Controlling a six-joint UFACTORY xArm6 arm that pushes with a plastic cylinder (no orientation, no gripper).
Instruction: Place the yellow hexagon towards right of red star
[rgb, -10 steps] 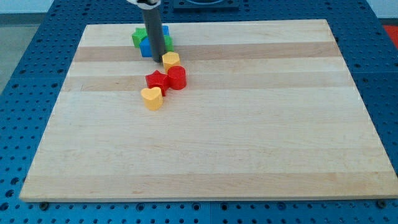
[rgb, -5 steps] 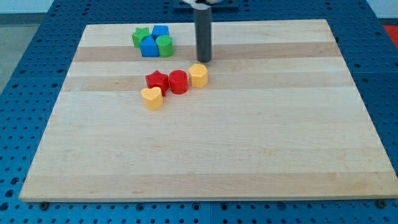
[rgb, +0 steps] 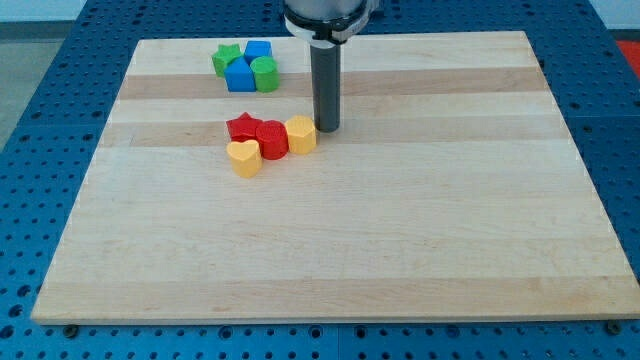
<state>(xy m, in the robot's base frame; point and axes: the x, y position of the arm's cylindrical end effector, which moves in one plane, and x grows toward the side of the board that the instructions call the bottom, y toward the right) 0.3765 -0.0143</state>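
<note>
The yellow hexagon (rgb: 301, 134) lies near the board's upper middle. It touches the right side of a red cylinder (rgb: 272, 139). The red star (rgb: 243, 128) sits against the cylinder's left, so the three form a row. A yellow heart (rgb: 244, 157) lies just below the star. My tip (rgb: 327, 129) rests on the board just right of the yellow hexagon, at or very near its edge.
A cluster at the view's top left holds a green star (rgb: 226, 59), a blue cube (rgb: 258, 51), a blue block (rgb: 239, 75) and a green cylinder (rgb: 265, 73). The wooden board (rgb: 400, 240) lies on a blue perforated table.
My tip moved from the blue and green cluster to the right, then down beside the yellow hexagon. The hexagon went right and down, then left against the red cylinder, which shifted left with the star.
</note>
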